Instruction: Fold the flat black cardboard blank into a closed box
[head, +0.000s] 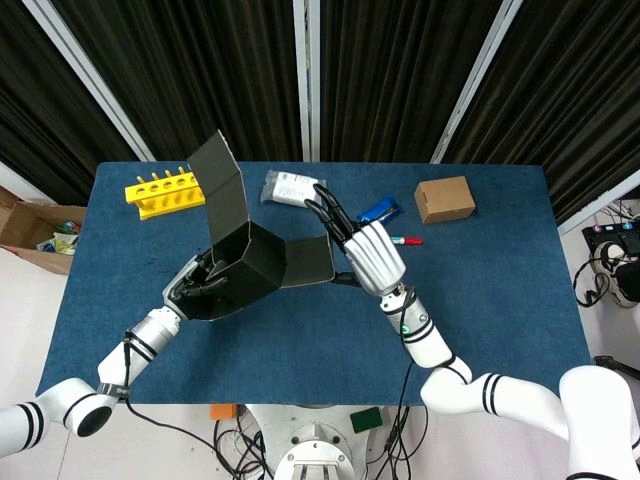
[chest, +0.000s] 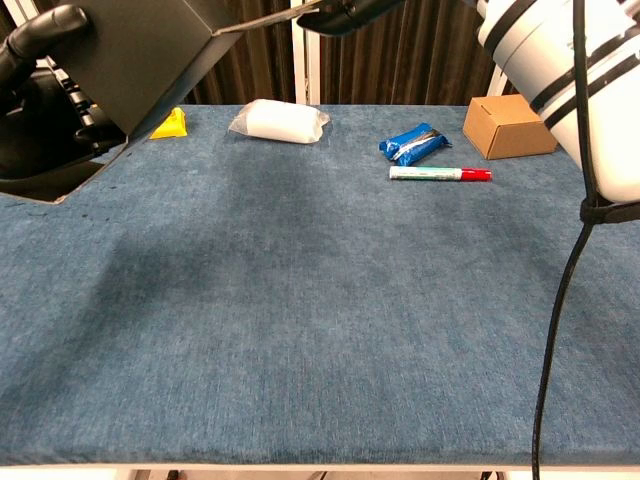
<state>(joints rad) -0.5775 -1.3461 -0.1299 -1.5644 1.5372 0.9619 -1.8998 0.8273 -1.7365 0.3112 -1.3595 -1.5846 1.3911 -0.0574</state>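
Left hand (head: 200, 285) is gripping the half-formed black box (head: 250, 268), lifting it off the tabletop (head: 300, 350) so the side flap (head: 308, 262) hangs free. Right hand (head: 368, 252), fingers spread, is reaching the flap's edge, likely to fold it.

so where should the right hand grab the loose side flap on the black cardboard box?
Probably the free outer edge of the side flap, approached from the robot's right. It sticks out sideways from the black cardboard box, which the left hand holds aloft; the right hand is already beside that edge.
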